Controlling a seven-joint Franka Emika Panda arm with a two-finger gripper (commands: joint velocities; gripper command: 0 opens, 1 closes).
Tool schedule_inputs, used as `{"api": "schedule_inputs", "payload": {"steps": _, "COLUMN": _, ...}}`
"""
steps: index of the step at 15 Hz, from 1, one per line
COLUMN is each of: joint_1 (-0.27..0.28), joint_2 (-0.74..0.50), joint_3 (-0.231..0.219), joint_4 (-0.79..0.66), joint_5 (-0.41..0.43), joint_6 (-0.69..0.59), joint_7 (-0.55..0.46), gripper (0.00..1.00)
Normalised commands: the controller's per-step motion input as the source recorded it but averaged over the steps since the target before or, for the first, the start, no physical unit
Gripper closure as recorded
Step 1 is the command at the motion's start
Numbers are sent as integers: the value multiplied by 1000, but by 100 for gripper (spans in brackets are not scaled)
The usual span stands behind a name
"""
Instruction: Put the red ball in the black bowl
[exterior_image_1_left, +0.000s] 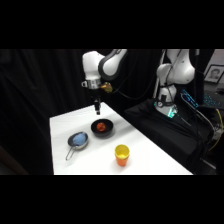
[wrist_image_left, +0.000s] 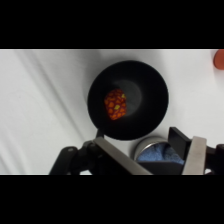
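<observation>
Gripper (exterior_image_1_left: 97, 111) is held empty above the black bowl (wrist_image_left: 150, 107), fingers (wrist_image_left: 195, 155) apart; the red ball (wrist_image_left: 115, 104), blocky and a little longer than wide, is seated inside.

You've got 1 red ball (wrist_image_left: 115, 104), 1 black bowl (wrist_image_left: 150, 82), 1 silver pan (exterior_image_1_left: 78, 141), 1 yellow cup (exterior_image_1_left: 122, 154), 1 table (exterior_image_1_left: 150, 160).

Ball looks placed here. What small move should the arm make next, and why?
Probably just lift straight up and retreat. The red ball already rests inside the black bowl, and the gripper hangs above the bowl's rim on the pan's side, holding nothing, fingers apart, so nothing is left to carry.
</observation>
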Motion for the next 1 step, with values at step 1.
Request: {"api": "schedule_inputs", "payload": {"steps": 1, "joint_1": -23, "joint_2": -227, "joint_3": -65, "joint_4": 135, "joint_5": -97, "joint_6": -381, "joint_7": -86, "gripper": 0}}
